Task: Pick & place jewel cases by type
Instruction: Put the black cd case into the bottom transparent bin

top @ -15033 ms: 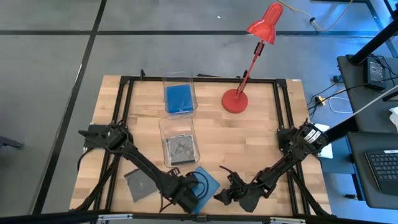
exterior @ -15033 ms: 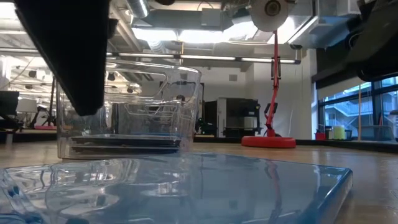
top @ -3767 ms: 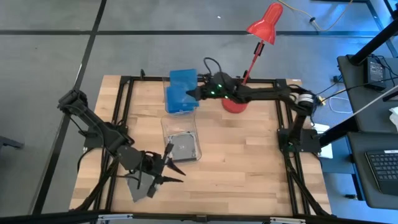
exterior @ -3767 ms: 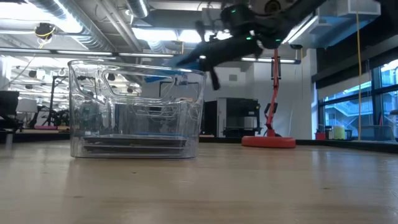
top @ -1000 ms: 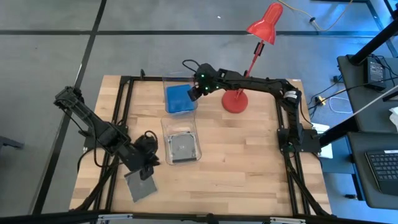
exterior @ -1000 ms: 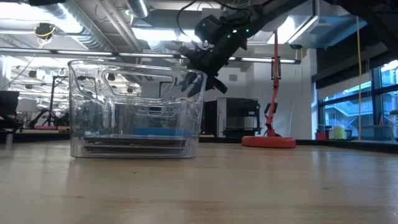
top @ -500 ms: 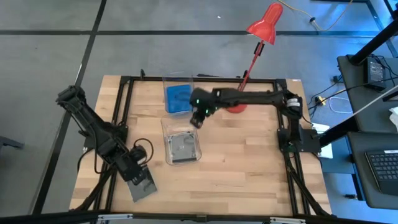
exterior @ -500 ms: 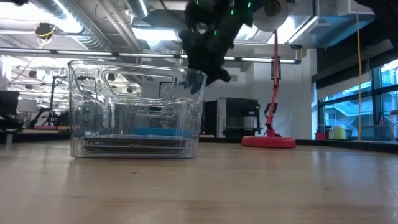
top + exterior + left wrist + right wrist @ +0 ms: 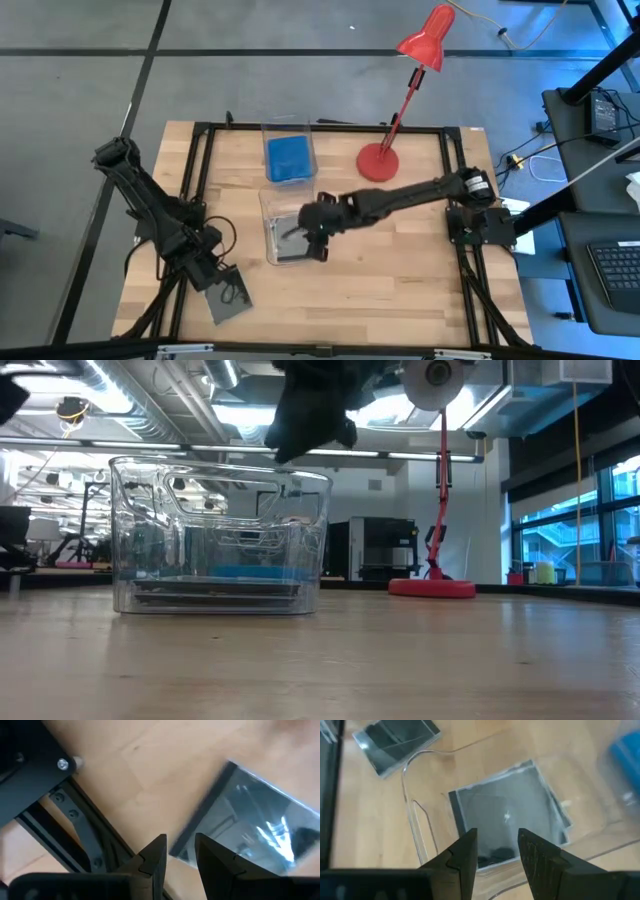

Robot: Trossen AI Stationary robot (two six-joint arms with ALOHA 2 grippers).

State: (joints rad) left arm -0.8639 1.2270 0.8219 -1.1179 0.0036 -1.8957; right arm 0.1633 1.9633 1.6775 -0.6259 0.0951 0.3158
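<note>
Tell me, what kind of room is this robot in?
Probably a robotics lab or workshop. Bare pipes and ducts run along the ceiling, other machines and equipment racks stand behind, and the wooden table has a black metal frame holding two robot arms.

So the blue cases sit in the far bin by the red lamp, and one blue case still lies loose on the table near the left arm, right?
Not quite: the loose jewel case near the left pincer is grey, not blue, as the high view shows. The blue cases do sit in the far bin beside the red lamp.
</note>
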